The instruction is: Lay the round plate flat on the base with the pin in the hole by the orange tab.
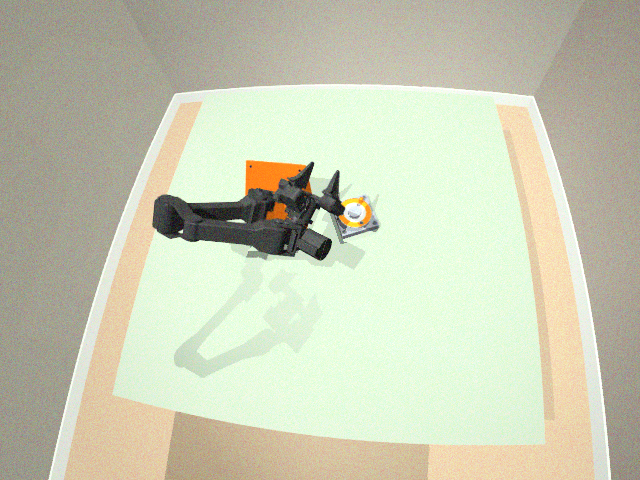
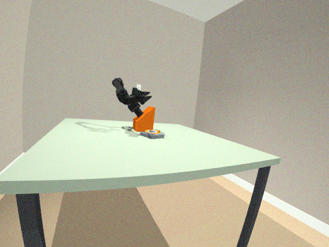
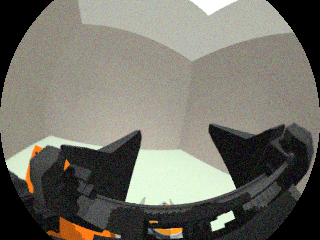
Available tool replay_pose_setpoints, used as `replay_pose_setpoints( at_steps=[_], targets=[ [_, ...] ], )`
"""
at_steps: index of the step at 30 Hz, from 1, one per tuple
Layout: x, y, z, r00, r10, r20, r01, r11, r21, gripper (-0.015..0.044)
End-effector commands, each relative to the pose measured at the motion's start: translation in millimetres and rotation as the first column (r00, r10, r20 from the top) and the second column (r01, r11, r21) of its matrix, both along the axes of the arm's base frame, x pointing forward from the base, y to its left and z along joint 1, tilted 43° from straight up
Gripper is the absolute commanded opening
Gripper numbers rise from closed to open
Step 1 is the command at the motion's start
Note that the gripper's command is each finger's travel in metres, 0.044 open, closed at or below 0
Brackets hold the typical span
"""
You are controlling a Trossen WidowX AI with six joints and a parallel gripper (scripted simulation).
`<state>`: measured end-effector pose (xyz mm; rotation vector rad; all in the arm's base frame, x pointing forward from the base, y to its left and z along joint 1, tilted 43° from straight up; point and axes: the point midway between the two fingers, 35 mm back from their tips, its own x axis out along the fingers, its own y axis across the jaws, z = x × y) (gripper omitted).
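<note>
While the plate rests on its base, the gripper hangs wide apart above, holding nothing.

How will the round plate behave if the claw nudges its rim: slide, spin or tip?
The round plate looks thin, flat and rigid, so it should probably not flex. It rings the white post, so a rim push would likely spin it rather than slide it. The open claw is well above it, touching nothing.
</note>
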<state>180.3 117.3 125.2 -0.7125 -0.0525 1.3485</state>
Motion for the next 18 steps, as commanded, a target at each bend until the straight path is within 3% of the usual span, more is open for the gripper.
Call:
replay_pose_setpoints(
  at_steps=[1, 4, 8, 11, 15, 18],
  targets=[
    [1, 0, -1, 1.0, -0.005, -0.019, 0.005, 1.0, -0.007, 0.0374],
    [14, -2, -20, 0.959, -0.099, -0.265, 0.07, 0.991, -0.117, 0.0295],
    [32, -8, -54, 0.759, -0.349, -0.549, 0.154, 0.916, -0.369, 0.019],
    [38, -10, -67, 0.661, -0.454, -0.597, 0.174, 0.867, -0.466, 0.0111],
    [52, -18, -100, 0.382, -0.735, -0.56, 0.204, 0.658, -0.725, 0.0006],
    [58, -21, -113, 0.273, -0.835, -0.478, 0.21, 0.537, -0.817, 0.0]
  ],
)
